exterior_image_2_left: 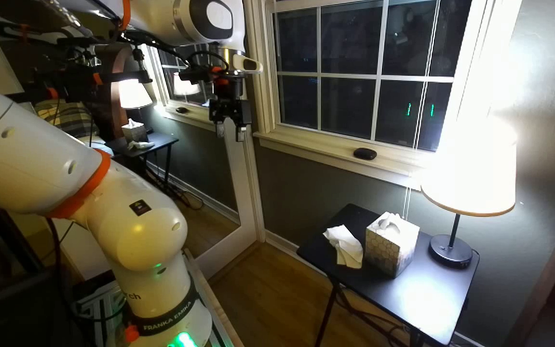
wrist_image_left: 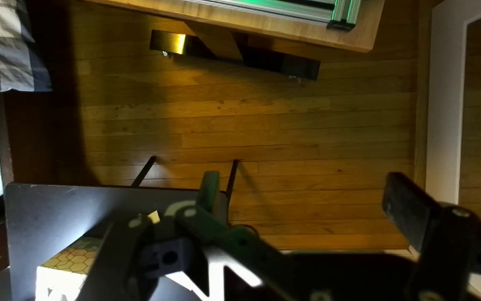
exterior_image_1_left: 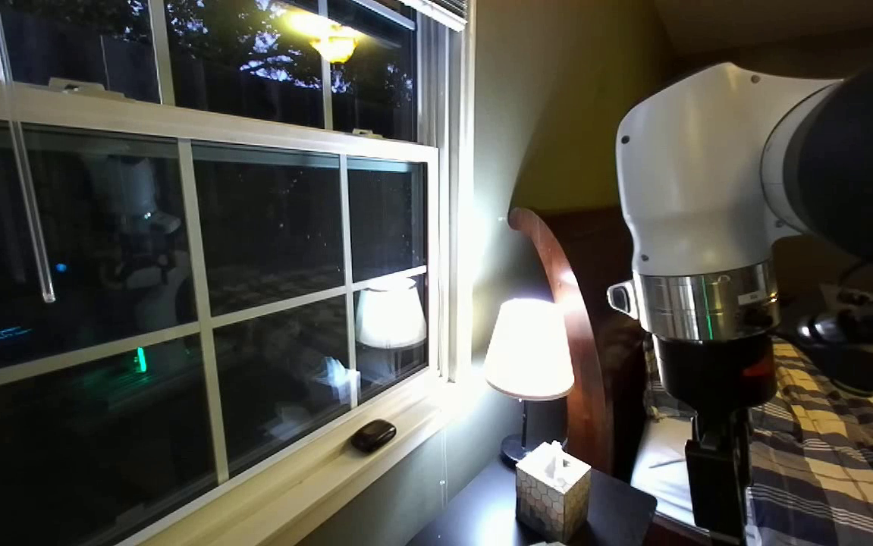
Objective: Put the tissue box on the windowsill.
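The tissue box [exterior_image_1_left: 554, 497] is a small cube with pale hexagon-patterned sides and white tissue at its top. It stands upright on the black side table in both exterior views [exterior_image_2_left: 391, 248]. In the wrist view its corner [wrist_image_left: 73, 260] shows at the lower left, partly hidden by a gripper finger. The windowsill [exterior_image_2_left: 316, 143] is a white ledge under the window, above table height; it also shows in an exterior view [exterior_image_1_left: 315, 479]. My gripper [exterior_image_2_left: 230, 131] points down, open and empty, in the air apart from box and sill. Its fingers [wrist_image_left: 303, 188] are wide apart over floor.
The side table [exterior_image_2_left: 431, 299] bears a lit lamp [exterior_image_2_left: 470, 168] beside the box and a loose tissue [exterior_image_2_left: 345, 246]. A flat dark object [exterior_image_2_left: 365, 153] lies on the windowsill. A blind cord hangs before the window. A mirrored door [exterior_image_2_left: 244, 178] and a bed [exterior_image_1_left: 838, 462] stand nearby.
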Robot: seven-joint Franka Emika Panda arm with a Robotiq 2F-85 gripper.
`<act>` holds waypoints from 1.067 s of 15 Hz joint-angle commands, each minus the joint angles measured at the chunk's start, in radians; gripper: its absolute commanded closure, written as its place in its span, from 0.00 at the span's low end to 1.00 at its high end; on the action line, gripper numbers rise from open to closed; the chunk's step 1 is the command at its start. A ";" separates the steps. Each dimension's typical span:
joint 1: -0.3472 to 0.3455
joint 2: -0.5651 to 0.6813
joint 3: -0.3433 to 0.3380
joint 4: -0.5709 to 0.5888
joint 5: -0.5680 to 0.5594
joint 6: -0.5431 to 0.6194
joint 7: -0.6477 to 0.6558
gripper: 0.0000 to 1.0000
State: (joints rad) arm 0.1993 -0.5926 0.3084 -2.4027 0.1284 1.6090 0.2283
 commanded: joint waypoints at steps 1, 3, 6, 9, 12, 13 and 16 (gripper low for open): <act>-0.003 0.014 -0.018 0.002 -0.014 0.029 -0.012 0.00; -0.025 0.030 -0.039 -0.005 -0.032 0.112 -0.023 0.00; -0.069 0.059 -0.100 -0.028 -0.080 0.266 -0.060 0.00; -0.121 0.130 -0.179 -0.043 -0.089 0.413 -0.100 0.00; -0.168 0.232 -0.259 -0.046 -0.073 0.586 -0.155 0.00; -0.182 0.277 -0.275 -0.038 -0.074 0.634 -0.160 0.00; -0.198 0.411 -0.324 0.004 -0.057 0.733 -0.219 0.00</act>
State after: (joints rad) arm 0.0109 -0.3122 0.0195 -2.4495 0.0495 2.2769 0.0641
